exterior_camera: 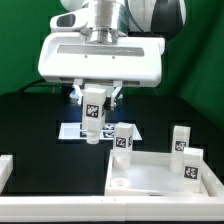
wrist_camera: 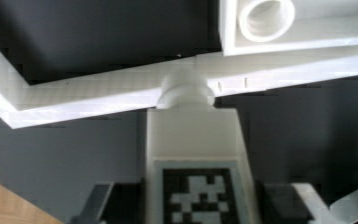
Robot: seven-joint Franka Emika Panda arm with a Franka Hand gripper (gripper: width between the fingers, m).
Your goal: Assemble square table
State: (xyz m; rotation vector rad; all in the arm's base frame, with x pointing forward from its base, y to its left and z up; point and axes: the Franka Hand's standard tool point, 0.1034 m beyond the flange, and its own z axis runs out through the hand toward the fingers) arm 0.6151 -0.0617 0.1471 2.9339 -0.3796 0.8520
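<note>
Square tabletop (exterior_camera: pixel 160 172) was seen lying underside up on the black counter (exterior_camera: pixel 30 125), toward the exterior view's right. One tagged leg (exterior_camera: pixel 94 112) was held upright in the hand (exterior_camera: pixel 95 100), jaws partly closed on it. Its lower end was poised near the tabletop's corner (wrist_camera: pixel 185 93); long axis vertical.

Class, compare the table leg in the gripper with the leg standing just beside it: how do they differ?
The held leg hangs gripped in the gripper, above the black table; the standing leg rests upright, free of the gripper. The held leg sits farther toward the exterior view's left. Both are short, white and carry a black-and-white tag.
</note>
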